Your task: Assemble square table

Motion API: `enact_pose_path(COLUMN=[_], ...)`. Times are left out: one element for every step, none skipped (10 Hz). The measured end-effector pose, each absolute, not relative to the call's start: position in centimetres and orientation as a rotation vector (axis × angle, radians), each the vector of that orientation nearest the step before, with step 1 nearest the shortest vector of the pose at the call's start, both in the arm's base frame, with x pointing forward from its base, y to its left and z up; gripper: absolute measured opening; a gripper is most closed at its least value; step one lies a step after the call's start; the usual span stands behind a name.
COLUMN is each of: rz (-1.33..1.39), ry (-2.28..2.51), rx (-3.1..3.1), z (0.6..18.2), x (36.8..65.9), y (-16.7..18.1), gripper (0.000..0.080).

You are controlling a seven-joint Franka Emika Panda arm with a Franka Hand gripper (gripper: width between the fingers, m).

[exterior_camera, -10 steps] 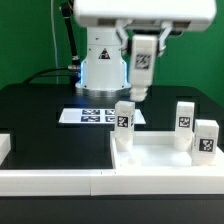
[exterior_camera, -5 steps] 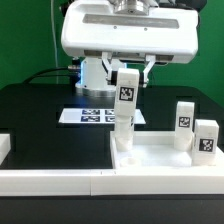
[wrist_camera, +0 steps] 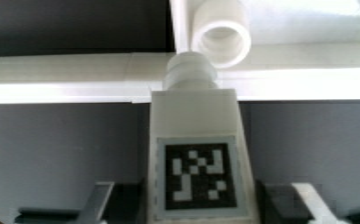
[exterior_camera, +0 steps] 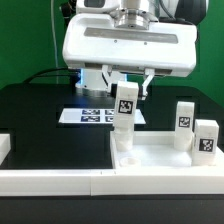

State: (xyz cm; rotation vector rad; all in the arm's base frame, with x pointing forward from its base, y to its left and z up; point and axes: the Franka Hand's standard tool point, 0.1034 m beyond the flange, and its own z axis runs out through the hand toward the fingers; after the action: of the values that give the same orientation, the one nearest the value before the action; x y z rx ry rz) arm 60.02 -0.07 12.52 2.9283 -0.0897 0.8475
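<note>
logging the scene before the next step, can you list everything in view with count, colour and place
table top: 1, white, front of the black table, toward the exterior view's right
held leg: 1, white with a black tag, in the gripper in front of an upright white leg on the top's corner
standing legs: 2, white, tagged, upright on the exterior view's right
marker board: 1, white, flat behind the top
rails: white, along the front edge
gripper: 1, shut on the held leg

One white tagged leg (exterior_camera: 124,103) is held upright, lifted in front of another leg (exterior_camera: 124,140) standing on the white square top (exterior_camera: 160,160). Two more legs (exterior_camera: 185,120) (exterior_camera: 207,140) stand upright, seemingly on the top, at the exterior view's right.
</note>
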Motion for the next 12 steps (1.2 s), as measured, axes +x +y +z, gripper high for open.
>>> enact_pose_path(rz=[0.846, 0.846, 0.847, 0.843, 0.844, 0.854, 0.861, 0.867, 0.867, 0.856, 0.852, 0.85], ry=[-0.09, -0.09, -0.03, 0.008, 0.012, 0.026, 0.024, 0.014, -0.001, -0.003, 0.0, 0.005], rx=[2.928, 2.928, 2.909, 2.894, 2.913, 2.934, 2.949, 2.954, 2.965, 2.975, 2.977, 2.979], z=[12.5, 12.5, 12.6, 12.6, 12.5, 12.5, 12.5, 12.6, 12.1, 11.2, 10.8, 10.4], x=[60.0, 60.0, 59.9, 59.7, 59.7, 59.8, 60.0, 60.1, 60.1, 60.2, 60.4, 60.6], y=[-0.1, -0.1, -0.8, -2.9, -3.2, -2.5, -2.1, -2.2, -1.4, -0.5, -0.2, 0.0], gripper=[0.0288, 0.0288, 0.0288, 0.0288, 0.0288, 0.0288, 0.0288, 0.0288, 0.0288, 0.0288, 0.0288, 0.0288])
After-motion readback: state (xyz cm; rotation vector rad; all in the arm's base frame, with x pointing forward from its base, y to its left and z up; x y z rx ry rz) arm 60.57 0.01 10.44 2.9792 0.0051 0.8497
